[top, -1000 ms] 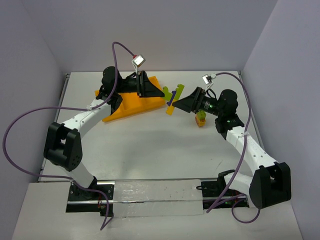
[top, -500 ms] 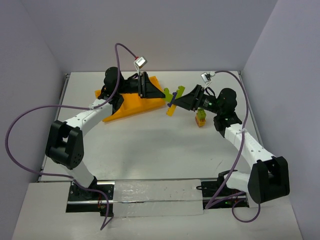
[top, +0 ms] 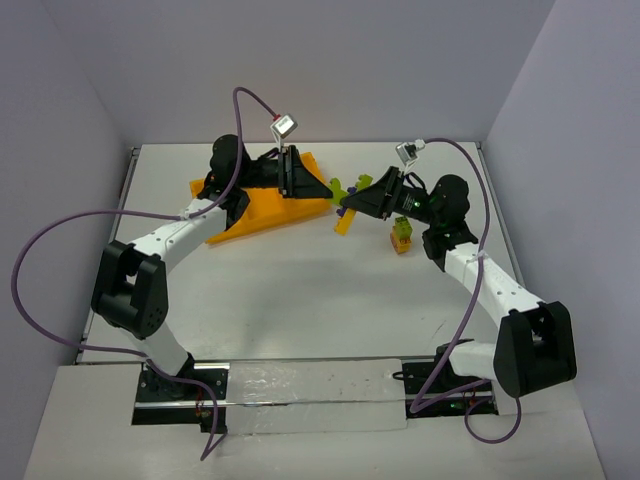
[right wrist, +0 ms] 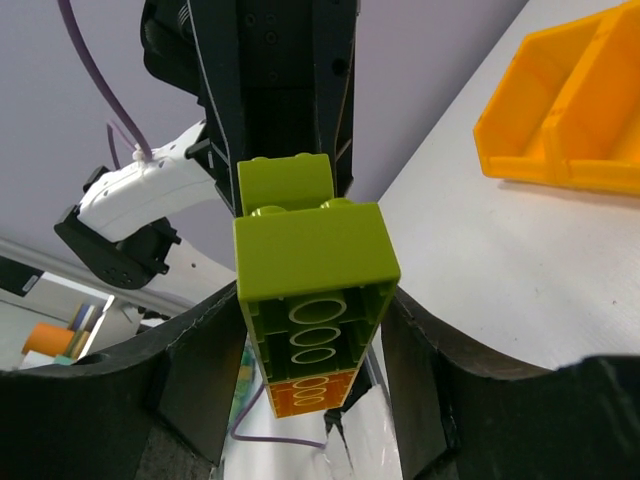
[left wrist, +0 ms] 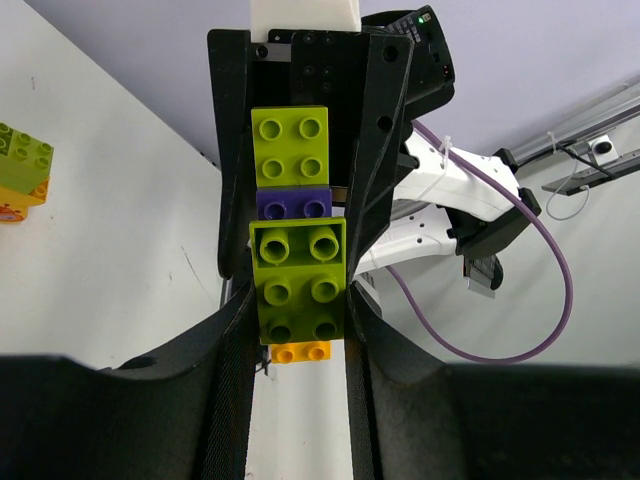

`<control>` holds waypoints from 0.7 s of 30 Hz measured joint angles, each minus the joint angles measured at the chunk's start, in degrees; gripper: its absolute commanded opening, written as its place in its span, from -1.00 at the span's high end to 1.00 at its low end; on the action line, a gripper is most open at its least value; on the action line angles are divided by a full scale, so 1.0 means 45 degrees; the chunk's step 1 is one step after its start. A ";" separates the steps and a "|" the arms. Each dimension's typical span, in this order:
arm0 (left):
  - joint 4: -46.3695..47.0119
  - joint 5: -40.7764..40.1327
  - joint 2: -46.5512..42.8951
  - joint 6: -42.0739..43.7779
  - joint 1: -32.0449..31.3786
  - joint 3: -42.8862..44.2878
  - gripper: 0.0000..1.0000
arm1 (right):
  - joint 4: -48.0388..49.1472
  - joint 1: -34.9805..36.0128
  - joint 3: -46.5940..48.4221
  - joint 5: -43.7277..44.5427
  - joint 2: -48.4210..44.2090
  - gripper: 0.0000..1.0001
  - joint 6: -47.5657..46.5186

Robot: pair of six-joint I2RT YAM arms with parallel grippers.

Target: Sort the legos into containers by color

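Note:
A lego stack (top: 345, 222) of lime green, dark purple and orange-yellow bricks hangs in the air between both grippers, above the table's far middle. My left gripper (top: 330, 188) is shut on it; in the left wrist view its fingers clamp a lime brick (left wrist: 298, 285). My right gripper (top: 351, 200) faces it from the right. Its fingers are closing on both sides of the stack's lime brick (right wrist: 312, 255), with orange below. The orange-yellow tray (top: 262, 212) of containers lies to the left, partly under the left arm.
A second small stack (top: 402, 237), lime on orange, stands on the table under the right arm, also visible in the left wrist view as a lime-and-orange stack (left wrist: 20, 172). The tray's divided corner (right wrist: 570, 110) shows at upper right. Walls close the table's far and side edges.
The right gripper moved left onto the held stack and its jaws narrowed around it. The left gripper kept its grip and shifted slightly right.

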 measured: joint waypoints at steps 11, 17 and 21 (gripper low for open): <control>-0.0028 0.0170 -0.0007 0.0218 -0.0114 -0.0003 1.00 | 0.0603 0.0035 0.0000 -0.0086 0.0041 0.60 0.0627; -0.0432 0.0149 -0.0038 0.0667 -0.0100 -0.0010 1.00 | 0.0510 0.0022 -0.0057 -0.0085 0.0039 1.00 0.0573; -0.1429 -0.0043 -0.0197 0.1409 -0.0003 -0.0010 1.00 | -0.0362 -0.0201 -0.0339 0.0090 -0.0322 1.00 -0.0044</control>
